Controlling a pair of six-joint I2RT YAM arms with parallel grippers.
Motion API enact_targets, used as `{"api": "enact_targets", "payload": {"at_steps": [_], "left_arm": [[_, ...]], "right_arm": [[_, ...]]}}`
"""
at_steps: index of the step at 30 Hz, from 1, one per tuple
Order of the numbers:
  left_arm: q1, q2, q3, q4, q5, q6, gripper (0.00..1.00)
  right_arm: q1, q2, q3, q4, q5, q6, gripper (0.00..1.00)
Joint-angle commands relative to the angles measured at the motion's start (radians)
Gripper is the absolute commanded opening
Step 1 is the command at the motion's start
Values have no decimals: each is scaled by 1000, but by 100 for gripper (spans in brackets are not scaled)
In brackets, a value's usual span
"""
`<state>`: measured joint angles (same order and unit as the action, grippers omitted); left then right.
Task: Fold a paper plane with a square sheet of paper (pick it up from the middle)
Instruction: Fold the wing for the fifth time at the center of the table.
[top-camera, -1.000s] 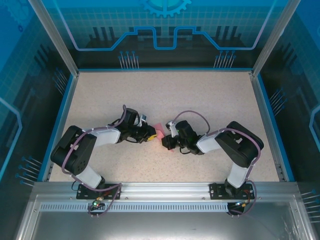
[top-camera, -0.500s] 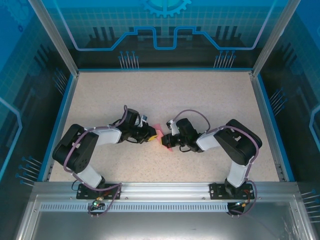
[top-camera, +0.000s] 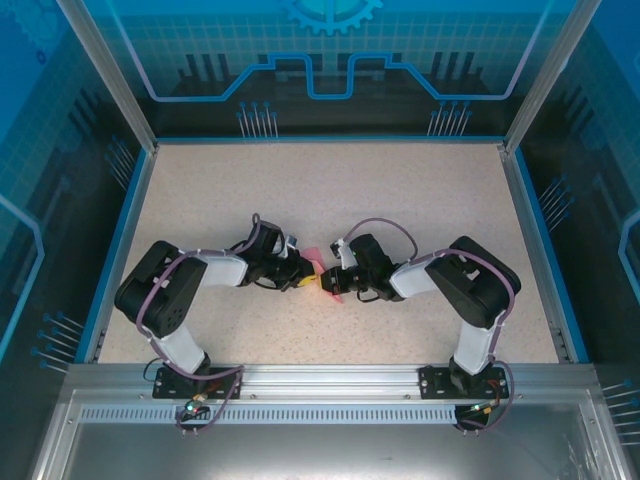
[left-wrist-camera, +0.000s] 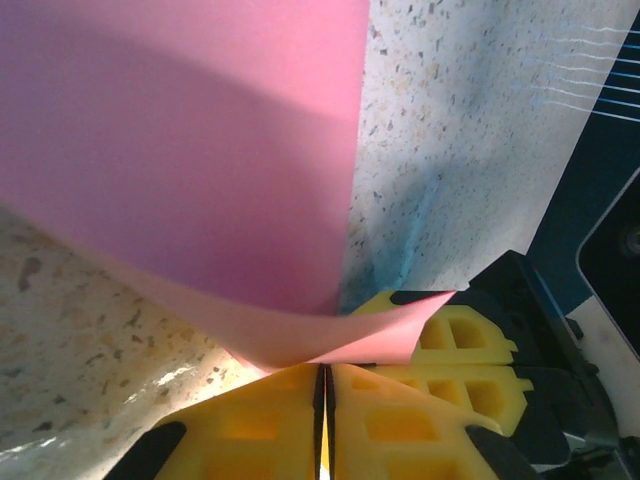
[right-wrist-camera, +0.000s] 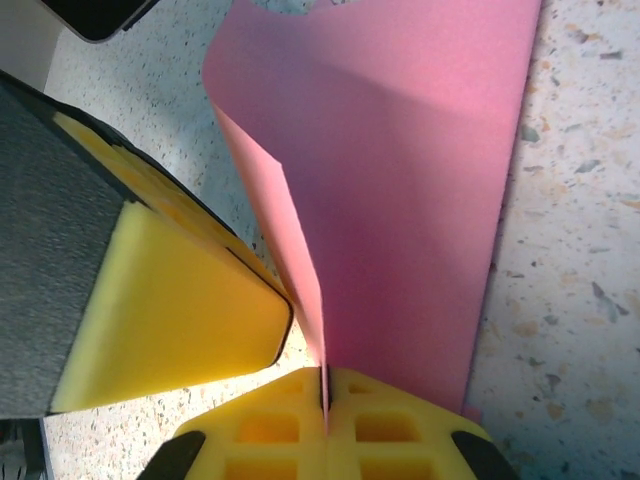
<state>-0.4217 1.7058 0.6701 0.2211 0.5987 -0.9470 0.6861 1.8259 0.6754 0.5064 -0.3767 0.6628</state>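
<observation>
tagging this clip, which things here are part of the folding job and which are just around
Job: paper, left gripper and right gripper, only the right one pinching it.
Just there: table, blue walls.

Left arm (top-camera: 180, 290), right arm (top-camera: 470, 285): black joint housings, white link shells, purple cables (top-camera: 385, 228) looped alongside, small black base plates (top-camera: 455, 380). Left gripper (left-wrist-camera: 322, 385), right gripper (right-wrist-camera: 324, 392): yellow pads (left-wrist-camera: 250, 425) moulded with square pockets, black backing behind.

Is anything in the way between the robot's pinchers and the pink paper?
Nothing visible is. The left gripper is beside the pink paper with nothing between its pads, and the right gripper is shut on the pink paper, pinching it between its yellow pads.
</observation>
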Motion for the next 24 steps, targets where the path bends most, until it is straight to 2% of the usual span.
{"api": "enact_targets", "payload": {"at_steps": [1,12,24], "left_arm": [[-5,23,20,23,-15,24,12],[-5,62,26,10,-55,43,11],[-5,75,25,-18,-75,59,10]], "right_arm": [[-9,23,15,-47,-21,0,5],[-8,23,20,-68,-31,-11,7],[-11,-53,70,-225,-42,-84,19]]}}
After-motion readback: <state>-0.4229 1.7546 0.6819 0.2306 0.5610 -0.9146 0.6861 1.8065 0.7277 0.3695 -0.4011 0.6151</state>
